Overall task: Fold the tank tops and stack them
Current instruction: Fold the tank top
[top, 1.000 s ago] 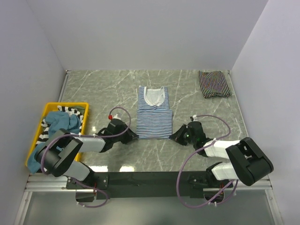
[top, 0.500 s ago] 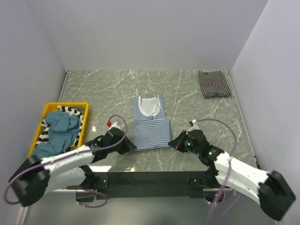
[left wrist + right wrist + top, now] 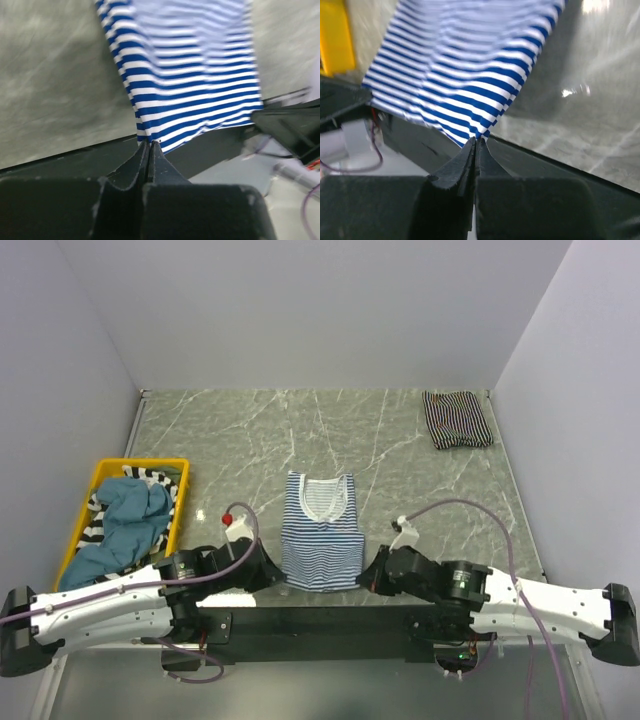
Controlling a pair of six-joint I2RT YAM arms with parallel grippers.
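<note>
Overhead, the blue top (image 3: 320,540) lies partly on the surface (image 3: 220,430), its hem held up between the claws at the near edge. The left claw (image 3: 275,578) and right claw (image 3: 370,578) each pinch a hem corner. A folded black top (image 3: 457,418) sits far beyond the right claw, and a bin (image 3: 140,464) of clothes beyond the left.

From the left wrist, the left claw (image 3: 149,145) is closed on the corner, with the blue top (image 3: 190,75) ahead of it.

From the right wrist, the right claw (image 3: 476,141) is clamped on its corner of the blue top (image 3: 465,65).

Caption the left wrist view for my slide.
Left fingers pinch the hem corner of the blue-and-white striped tank top at the edge of the table.
</note>
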